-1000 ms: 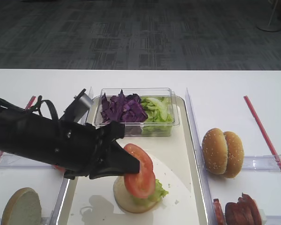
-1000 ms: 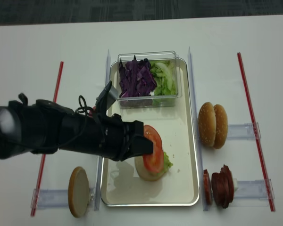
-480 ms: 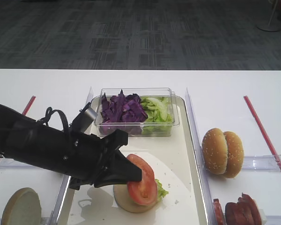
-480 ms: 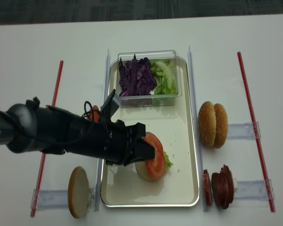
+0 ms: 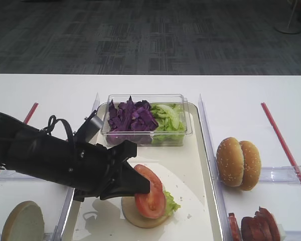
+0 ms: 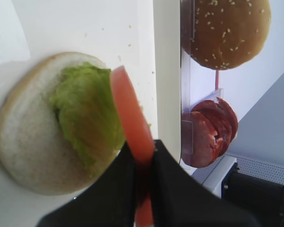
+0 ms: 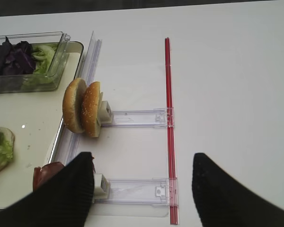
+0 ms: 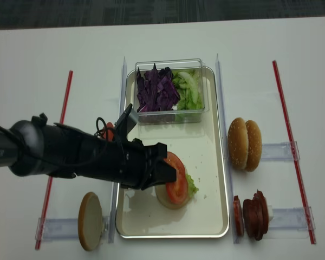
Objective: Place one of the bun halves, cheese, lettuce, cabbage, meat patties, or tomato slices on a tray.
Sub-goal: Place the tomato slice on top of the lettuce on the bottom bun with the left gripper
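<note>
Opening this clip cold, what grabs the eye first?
The black left claw, reaching in from the left, pinches a bright-red tomato slice on edge just above the lettuce on a pale bun half at the near end of the cream tray. Behind it, a clear box holds purple cabbage and more green leaves.

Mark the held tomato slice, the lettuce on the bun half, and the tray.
tomato slice point(image 5: 150, 192): exterior high view, middle of its red face.
lettuce point(image 6: 87, 116): left wrist view, middle of the green leaf.
tray point(image 8: 209, 146): realsense high view, bare floor near right rim.
</note>
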